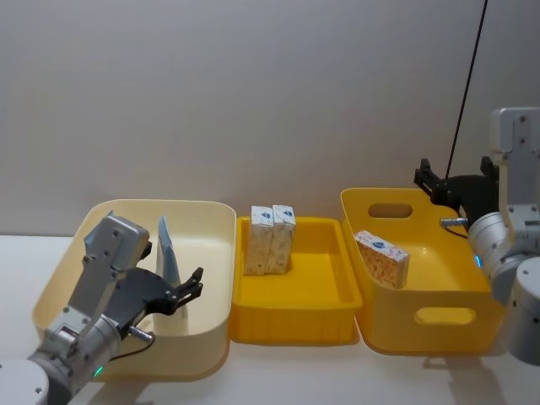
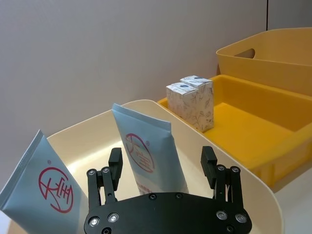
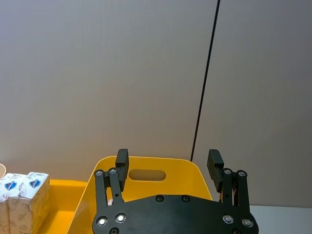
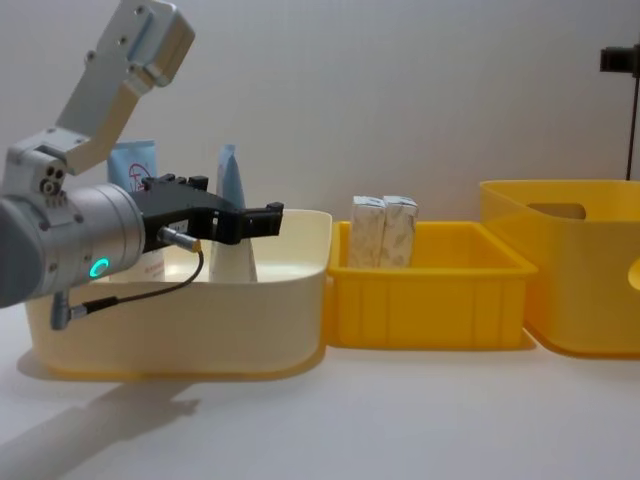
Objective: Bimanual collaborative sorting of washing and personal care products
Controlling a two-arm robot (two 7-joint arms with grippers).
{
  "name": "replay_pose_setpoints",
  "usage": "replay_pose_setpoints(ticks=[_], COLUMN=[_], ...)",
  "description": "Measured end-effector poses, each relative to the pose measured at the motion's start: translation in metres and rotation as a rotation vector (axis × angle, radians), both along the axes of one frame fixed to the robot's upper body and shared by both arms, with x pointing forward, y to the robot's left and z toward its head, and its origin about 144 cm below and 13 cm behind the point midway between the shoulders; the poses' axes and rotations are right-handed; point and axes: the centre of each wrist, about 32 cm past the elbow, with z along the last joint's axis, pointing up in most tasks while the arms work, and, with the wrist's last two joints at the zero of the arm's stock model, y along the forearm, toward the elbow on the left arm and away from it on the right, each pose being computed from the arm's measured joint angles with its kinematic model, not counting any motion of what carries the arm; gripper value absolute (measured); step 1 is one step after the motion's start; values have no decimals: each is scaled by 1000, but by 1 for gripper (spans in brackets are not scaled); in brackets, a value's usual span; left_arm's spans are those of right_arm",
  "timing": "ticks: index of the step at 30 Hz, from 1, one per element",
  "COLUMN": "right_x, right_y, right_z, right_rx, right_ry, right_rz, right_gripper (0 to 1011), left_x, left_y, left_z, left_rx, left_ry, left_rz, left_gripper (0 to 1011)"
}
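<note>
A: Grey wall (image 1: 253,101) behind, white table (image 1: 295,380) w/ three bins in a row. Where's the left arm?

B: Its left gripper (image 1: 196,283) is over the front rim of the cream bin (image 1: 215,337) nr the table's left edge, fingers apart, nothing held. Two pale blue tubes stand in there. The nearer tube (image 2: 148,156) lines up w/ the gap, the other tube (image 2: 41,183) is off to one side. Can't tell if the nearer one is actually betw. the fingers.

A: Rest of the stuff?

B: Two cartons (image 1: 272,239) upright, touching, in the middle tray (image 1: 295,325). An orange-printed carton (image 1: 381,257) leans in the big yellow bin (image 1: 439,337) nr the right edge. The right gripper (image 3: 167,158) hangs over that bin's far rim, also spread, empty.

A: So how should it grab?

B: Prob. centre the gap on the tube's flat faces & squeeze gently, since a soft tube may buckle or tip. Then lift straight up to clear the rim w/o knocking the other tube.
</note>
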Motion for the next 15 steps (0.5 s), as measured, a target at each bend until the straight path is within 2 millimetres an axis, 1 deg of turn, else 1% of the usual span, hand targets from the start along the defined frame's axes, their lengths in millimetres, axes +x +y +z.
replay_pose_setpoints(ticks=[5, 15], right_x=[0, 0], right_y=[0, 0], right_z=[0, 0], right_rx=[0, 0], right_ry=[0, 0], right_rz=[0, 0], right_gripper=[1001, 1001], left_x=[6, 12], left_y=[1, 1], left_z=[1, 2], left_rx=[10, 21], left_ry=[2, 4], left_rz=[4, 6], left_gripper=[1003, 1003])
